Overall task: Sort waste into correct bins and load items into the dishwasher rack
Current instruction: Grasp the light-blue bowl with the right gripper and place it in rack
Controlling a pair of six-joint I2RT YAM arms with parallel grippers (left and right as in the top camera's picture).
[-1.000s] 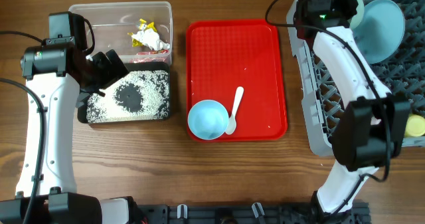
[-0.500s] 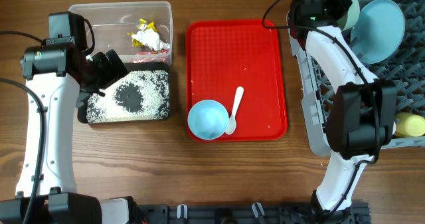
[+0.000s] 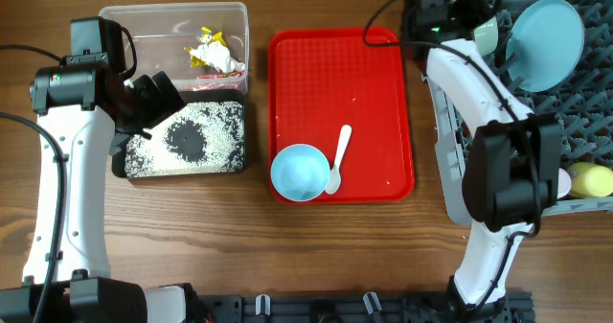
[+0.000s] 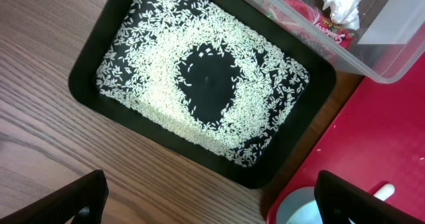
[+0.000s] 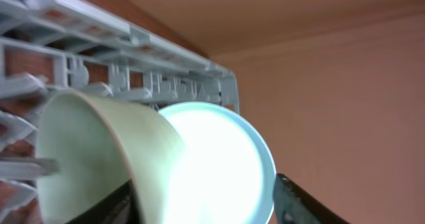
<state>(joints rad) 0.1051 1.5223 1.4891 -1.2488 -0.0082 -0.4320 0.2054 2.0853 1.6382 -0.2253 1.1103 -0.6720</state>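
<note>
Right arm moves slightly left since the earlier frame, still over the large grey pegged dishwasher rack (image 3: 575, 122).
Right gripper (image 5: 202, 201) is half open and still opening around the pale cup in the rack; left gripper (image 4: 211, 184) stands spread and empty. The light blue round bowl (image 3: 299, 172) sits on the flat red tray (image 3: 340, 74). It is probably light, rigid and smooth, so pinch it at the rim.

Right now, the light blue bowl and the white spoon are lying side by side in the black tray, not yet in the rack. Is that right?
Not quite. The light blue bowl and the white spoon lie side by side on the red tray, not in the black tray, which holds only rice grains. The overhead view shows it. Neither is in the rack yet.
</note>
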